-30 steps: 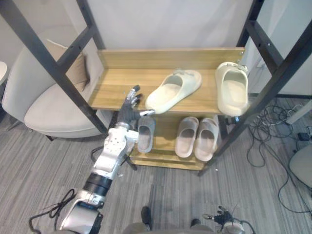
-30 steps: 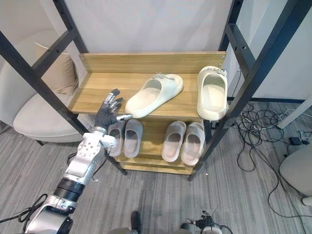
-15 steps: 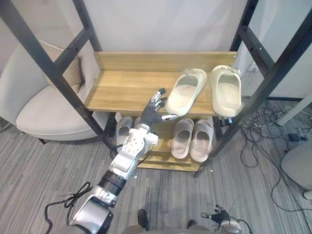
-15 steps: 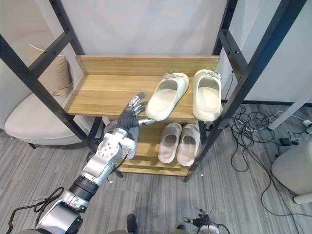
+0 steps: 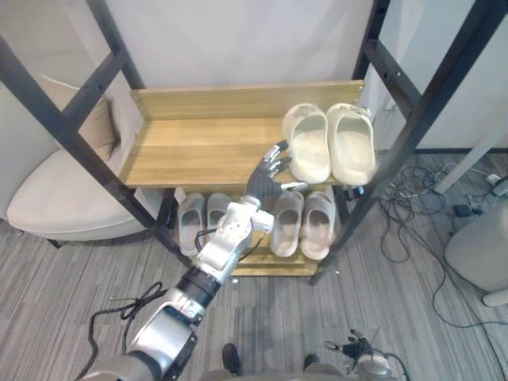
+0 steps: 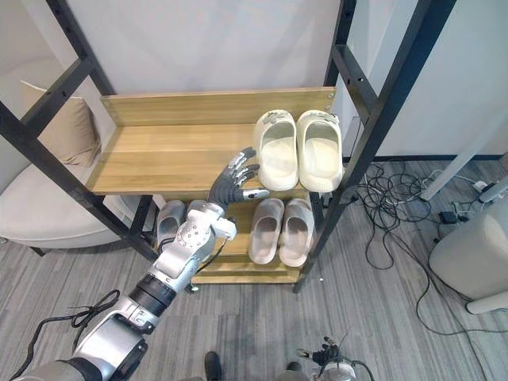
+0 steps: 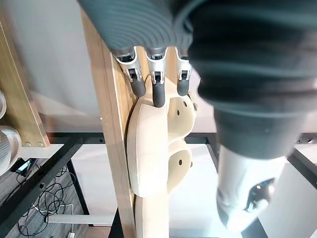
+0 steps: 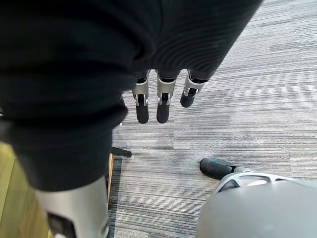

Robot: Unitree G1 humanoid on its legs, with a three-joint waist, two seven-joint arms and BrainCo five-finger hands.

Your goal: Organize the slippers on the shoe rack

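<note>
Two cream slippers (image 5: 309, 144) (image 5: 352, 143) lie side by side, toes to the back, at the right end of the wooden top shelf (image 5: 190, 151). My left hand (image 5: 268, 173) is open at the shelf's front edge, its straight fingers (image 7: 157, 90) resting against the outer side of the left cream slipper (image 7: 148, 148). On the lower shelf stand a grey pair (image 5: 202, 221) at the left and a beige pair (image 5: 302, 224) at the right. My right hand (image 8: 158, 101) hangs open over the floor, holding nothing.
Black slanted frame posts (image 5: 67, 135) (image 5: 413, 131) flank the rack. A pale armchair with a cushion (image 5: 55, 198) stands to the left. Cables (image 5: 413, 210) lie on the floor to the right, near a grey rounded object (image 5: 480, 254).
My left hand has swept right along the top shelf, pushing the left cream slipper from a slant to lie straight beside the other one. The camera has shifted too.
</note>
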